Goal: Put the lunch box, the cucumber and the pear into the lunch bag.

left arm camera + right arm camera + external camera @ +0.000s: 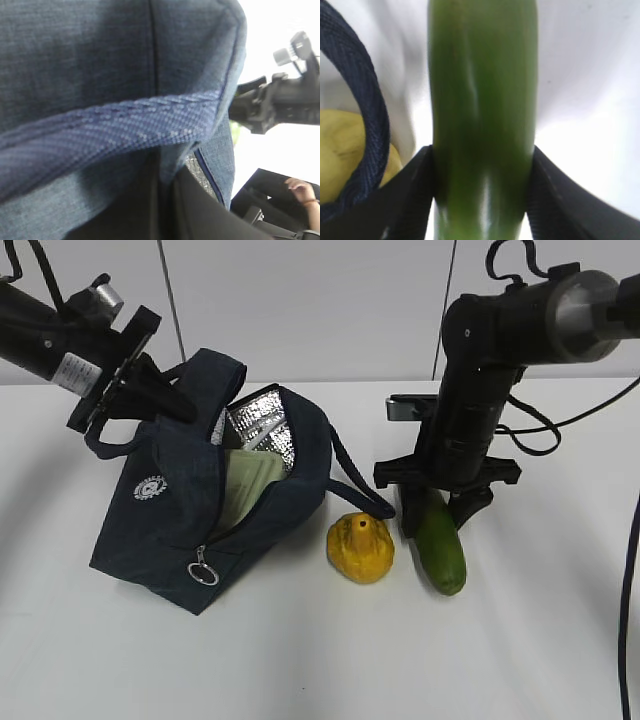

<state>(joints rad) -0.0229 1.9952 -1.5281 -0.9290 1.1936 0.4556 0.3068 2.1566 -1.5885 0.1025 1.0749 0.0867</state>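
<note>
While the cucumber (441, 552) lies on the white table (320, 660), it is clasped between the two fingers (405, 200) of the right gripper (438, 508), whose pads are pressed against both of its sides in the right wrist view; the far end of the cucumber sticks out beyond the fingertips. Just to the left of that gripper, the pear (361, 548) is seen sitting on the table, apart from the cucumber, and one loop handle (367, 125) of the lunch bag (190, 530) is draped between them, close to the pear. Further left, the bag is held open, its silver lining (262, 430) exposed, and the pale green lid of the lunch box (245, 485) is visible inside, tilted against the near wall. The upper edge of the bag is gripped by the left gripper (155, 390) at its far left corner, with the fabric pulled up toward it. In the left wrist view a navy strap (110, 130) is shown stretched across the frame, and the fingers are closed on the cloth.
</note>
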